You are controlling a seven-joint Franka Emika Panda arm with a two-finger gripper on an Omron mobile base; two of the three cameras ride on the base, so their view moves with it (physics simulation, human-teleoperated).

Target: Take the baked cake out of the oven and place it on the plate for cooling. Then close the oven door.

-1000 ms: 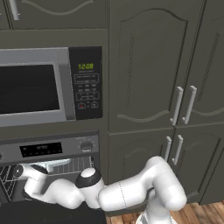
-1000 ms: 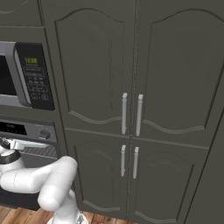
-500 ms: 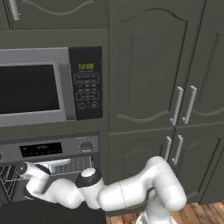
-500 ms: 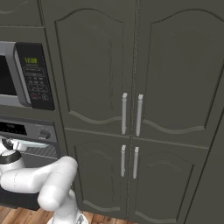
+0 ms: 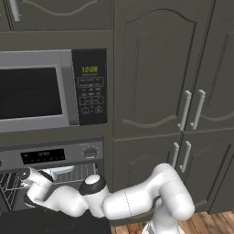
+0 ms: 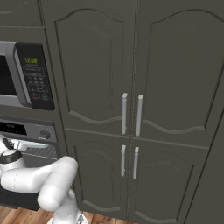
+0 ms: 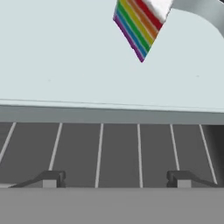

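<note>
The baked cake is a rainbow-layered wedge on a flat pale whitish-blue tray. The tray lies on the oven's wire rack [image 7: 118, 148]. My gripper [image 7: 116, 179] is open, its fingertips [image 7: 50, 178] wide apart just short of the tray's near edge, with nothing between them. In the left base view my hand reaches into the oven [image 5: 50, 155], below the control strip, and the tray [image 5: 61, 170] shows pale behind it. The oven door [image 5: 41, 225] hangs open as a dark panel at the bottom. The plate is out of view.
A silver-framed microwave [image 5: 41, 91] with a green clock sits above the oven. Tall dark cabinet doors [image 6: 131, 87] with bar handles stand to the right. Wooden floor [image 5: 210, 221] shows at the lower right.
My hand has shifted slightly inside the oven mouth. The cake and the door have not moved.
</note>
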